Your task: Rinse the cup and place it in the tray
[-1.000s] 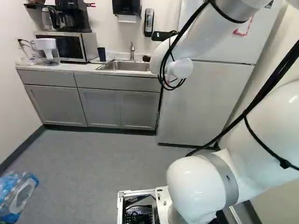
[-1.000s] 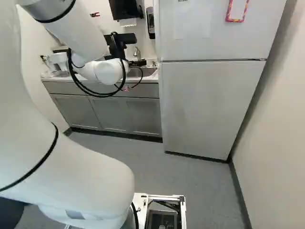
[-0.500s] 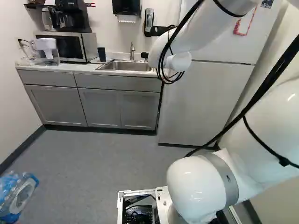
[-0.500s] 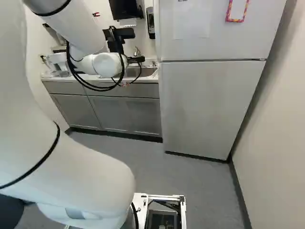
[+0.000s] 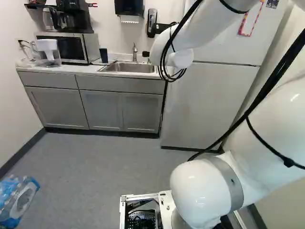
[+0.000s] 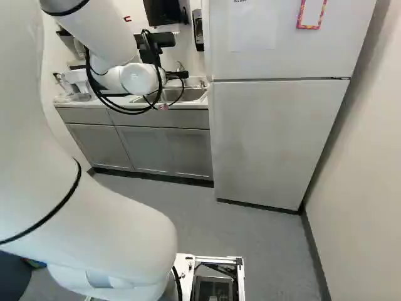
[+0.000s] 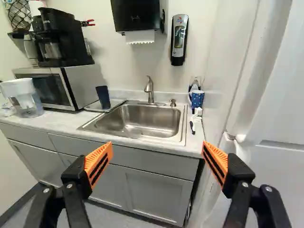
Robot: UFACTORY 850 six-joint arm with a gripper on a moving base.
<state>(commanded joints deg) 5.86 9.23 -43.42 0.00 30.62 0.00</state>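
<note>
In the right base view my gripper (image 6: 177, 75) is partly hidden by the arm, near the sink (image 6: 182, 95). The wrist view shows the gripper (image 7: 157, 151) open with nothing between its orange pads, facing the counter and sink (image 7: 142, 119) from in front. A dark blue cup (image 7: 103, 97) stands on a light tray (image 7: 92, 107) beside the sink, on the microwave side. A blue mug with white dots (image 7: 197, 99) stands at the sink's other side, by the wall. The faucet (image 7: 150, 89) rises behind the basin.
A brush (image 7: 194, 124) lies beside the sink. A microwave (image 7: 80, 85) with a coffee maker (image 7: 59, 35) on top and a water pitcher (image 7: 23, 97) occupy the counter. The fridge (image 6: 276, 138) stands beside it. Wrapped bottles (image 5: 18, 200) are on the floor.
The forearm and wrist have risen and shifted left in the base views, exposing more of the sink area. The base has not moved. The cup stands where it was.
</note>
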